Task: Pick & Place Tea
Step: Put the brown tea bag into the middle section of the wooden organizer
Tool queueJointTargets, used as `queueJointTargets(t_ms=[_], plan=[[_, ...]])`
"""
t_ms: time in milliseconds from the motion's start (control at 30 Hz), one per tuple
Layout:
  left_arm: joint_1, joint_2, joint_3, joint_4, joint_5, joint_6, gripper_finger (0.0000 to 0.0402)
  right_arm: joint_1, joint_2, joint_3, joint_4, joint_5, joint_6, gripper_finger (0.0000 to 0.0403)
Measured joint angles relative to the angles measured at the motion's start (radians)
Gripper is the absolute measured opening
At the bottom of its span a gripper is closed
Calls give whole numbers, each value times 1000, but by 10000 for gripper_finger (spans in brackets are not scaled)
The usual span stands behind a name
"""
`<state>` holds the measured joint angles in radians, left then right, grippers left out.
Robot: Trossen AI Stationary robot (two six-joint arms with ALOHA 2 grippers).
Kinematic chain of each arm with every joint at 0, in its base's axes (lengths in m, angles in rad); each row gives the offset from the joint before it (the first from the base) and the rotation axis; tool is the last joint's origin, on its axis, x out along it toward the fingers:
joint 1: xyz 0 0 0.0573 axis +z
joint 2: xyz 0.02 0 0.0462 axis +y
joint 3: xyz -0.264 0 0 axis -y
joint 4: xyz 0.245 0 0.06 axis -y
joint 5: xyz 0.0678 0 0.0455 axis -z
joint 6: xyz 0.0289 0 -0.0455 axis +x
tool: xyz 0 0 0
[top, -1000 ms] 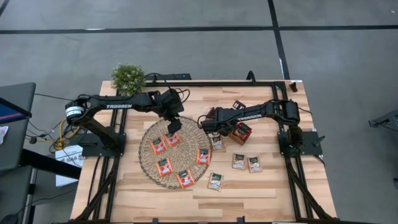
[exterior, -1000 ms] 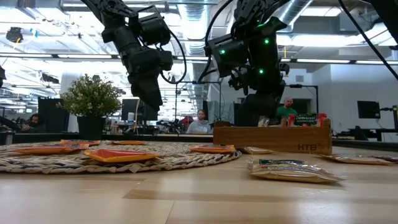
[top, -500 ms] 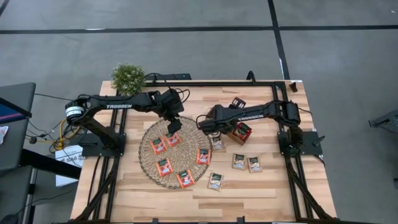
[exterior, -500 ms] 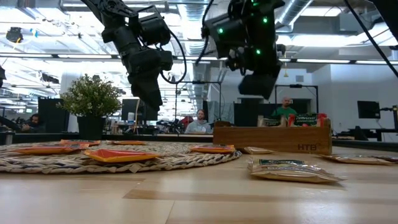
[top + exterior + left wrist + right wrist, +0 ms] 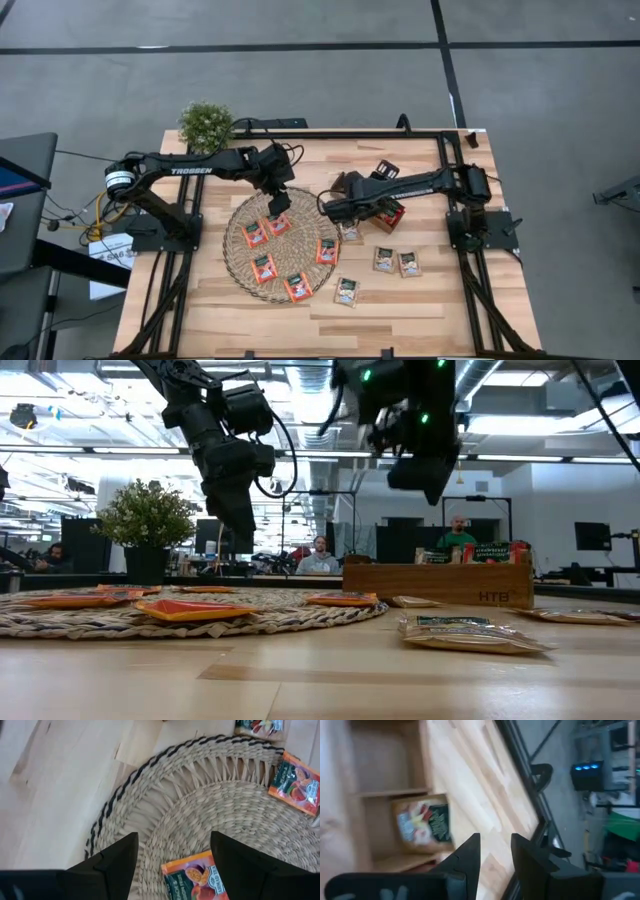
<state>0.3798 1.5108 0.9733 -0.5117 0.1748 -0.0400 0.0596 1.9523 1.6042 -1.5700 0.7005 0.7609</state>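
Several red-orange tea sachets (image 5: pixel 264 267) lie flat on the round wicker mat (image 5: pixel 240 262). Green-and-pale sachets (image 5: pixel 384 259) lie on the wooden table to the mat's right. One more sachet (image 5: pixel 422 824) lies in a compartment of the brown wooden tray (image 5: pixel 378 205). My left gripper (image 5: pixel 172 857) hovers open over the mat's far part, with a red-orange sachet (image 5: pixel 196 881) below its fingers. My right gripper (image 5: pixel 495 855) is raised high beside the tray, on its far side. Its fingers stand a narrow gap apart and hold nothing.
A small potted plant (image 5: pixel 206 124) stands at the table's far left corner. The arms' black frames run along the left, right and far edges. Bare wood (image 5: pixel 430 310) lies along the near side. People sit in the room beyond the table (image 5: pixel 321 556).
My right gripper has risen well above the tray and drifted slightly away from the mat, tipping as the arm moved. The left arm and all sachets have stayed where they were.
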Motion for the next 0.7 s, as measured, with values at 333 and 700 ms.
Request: queueJointTargets(t_ms=[333, 700], plan=[[-18, 0, 0, -17, 39, -59, 241, 258, -232, -38, -3, -270, -7, 102], [-62, 0, 0, 41, 39, -133, 241, 618, -433, -357, 211, -472, 166, 102]])
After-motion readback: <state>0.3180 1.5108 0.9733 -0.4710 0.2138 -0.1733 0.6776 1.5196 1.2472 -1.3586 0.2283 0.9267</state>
